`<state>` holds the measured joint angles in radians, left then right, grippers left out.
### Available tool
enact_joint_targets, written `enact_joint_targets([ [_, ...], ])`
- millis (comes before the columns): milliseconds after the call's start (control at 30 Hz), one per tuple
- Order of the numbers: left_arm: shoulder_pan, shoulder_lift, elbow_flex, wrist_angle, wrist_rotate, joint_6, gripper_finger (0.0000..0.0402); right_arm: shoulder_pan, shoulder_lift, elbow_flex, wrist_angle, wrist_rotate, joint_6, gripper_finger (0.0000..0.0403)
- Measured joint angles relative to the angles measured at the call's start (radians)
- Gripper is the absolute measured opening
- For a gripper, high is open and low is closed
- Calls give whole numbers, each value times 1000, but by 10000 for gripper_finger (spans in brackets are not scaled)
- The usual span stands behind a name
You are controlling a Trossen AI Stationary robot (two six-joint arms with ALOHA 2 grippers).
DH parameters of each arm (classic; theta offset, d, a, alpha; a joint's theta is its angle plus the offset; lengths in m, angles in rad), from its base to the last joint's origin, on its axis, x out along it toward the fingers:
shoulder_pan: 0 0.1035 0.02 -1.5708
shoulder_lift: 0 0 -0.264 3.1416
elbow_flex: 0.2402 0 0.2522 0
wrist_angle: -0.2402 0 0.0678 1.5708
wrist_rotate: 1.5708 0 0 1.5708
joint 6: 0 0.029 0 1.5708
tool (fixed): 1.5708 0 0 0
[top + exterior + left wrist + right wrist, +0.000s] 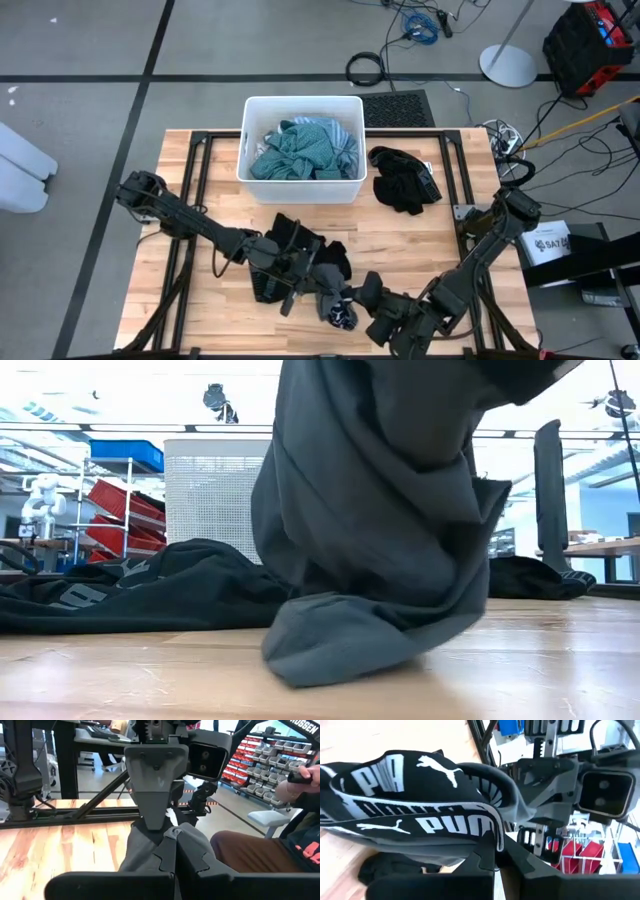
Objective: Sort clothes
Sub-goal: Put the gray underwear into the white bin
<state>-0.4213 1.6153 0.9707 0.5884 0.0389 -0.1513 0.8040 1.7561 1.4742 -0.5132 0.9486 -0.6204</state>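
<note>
I am holding a dark grey garment between both of my grippers, lifted so that only its lower fold is touching the table beneath them. My left gripper is clamped shut on one edge of this garment, and my right gripper is facing it from just across, closed on the black waistband with white lettering that belongs to the same bundle. So I am judging that I am in the middle of the sort, not near its end. Well beyond my grippers, on the far side of the table, the white bin is already holding the teal and light blue clothes, which looks like one group dealt with. To the right of the bin, well apart from my right gripper, a black heap is lying on the bare wood, possibly a second group. Just beside my left gripper, more dark clothing is spread on the table, and the patterned waistband of the lifted cloth is hanging directly between my two grippers. Those loose pieces, and the garment I am carrying, are what I am counting as left to place. I cannot tell which pile this garment belongs with.
</note>
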Motion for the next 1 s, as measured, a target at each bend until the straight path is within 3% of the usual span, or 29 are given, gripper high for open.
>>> enact_joint_targets([
  [233,3,0,0,14,1,0,2,-2,0,0,49,-9,-58,17],
  [467,3,0,0,24,1,1,2,-28,0,0,62,-8,-76,95],
  [667,3,0,0,24,1,1,2,-42,0,0,171,-10,-135,155],
  [1000,3,0,0,23,1,1,2,-48,6,0,220,-115,-207,155],
])
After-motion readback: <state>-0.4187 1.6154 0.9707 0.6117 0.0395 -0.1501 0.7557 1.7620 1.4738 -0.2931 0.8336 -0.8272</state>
